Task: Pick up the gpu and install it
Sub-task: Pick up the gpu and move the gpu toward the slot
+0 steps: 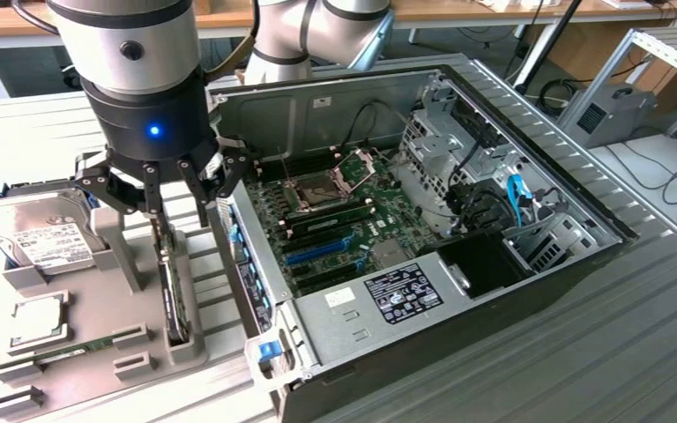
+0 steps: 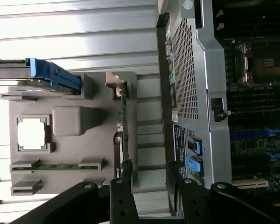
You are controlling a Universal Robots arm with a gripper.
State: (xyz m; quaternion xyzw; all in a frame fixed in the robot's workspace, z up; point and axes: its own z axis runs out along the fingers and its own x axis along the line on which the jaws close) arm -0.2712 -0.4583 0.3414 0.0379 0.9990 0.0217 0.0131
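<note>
**Gripper.** The gripper is observed hanging over the grey parts holder. The holder is set on the ribbed table, at the exterior view's left of the open computer case. The jaws are found released and part open, and nothing is grasped between them.

**Task item.** The gpu is noted standing on edge in a long slot along the side of the holder nearest the case. It has been neither lifted nor installed. The gripper is positioned above the far end of the card, and contact cannot be confirmed.

**Wrist view.** The gpu is seen edge-on as a thin green strip. The gripper is placed between that strip and the case wall.

**Other items on the holder.** A hard drive is recorded at the far left. A processor is recorded nearer, and a RAM stick nearest.

**Case interior.** The motherboard is exposed, with blue expansion slots in view.
</note>
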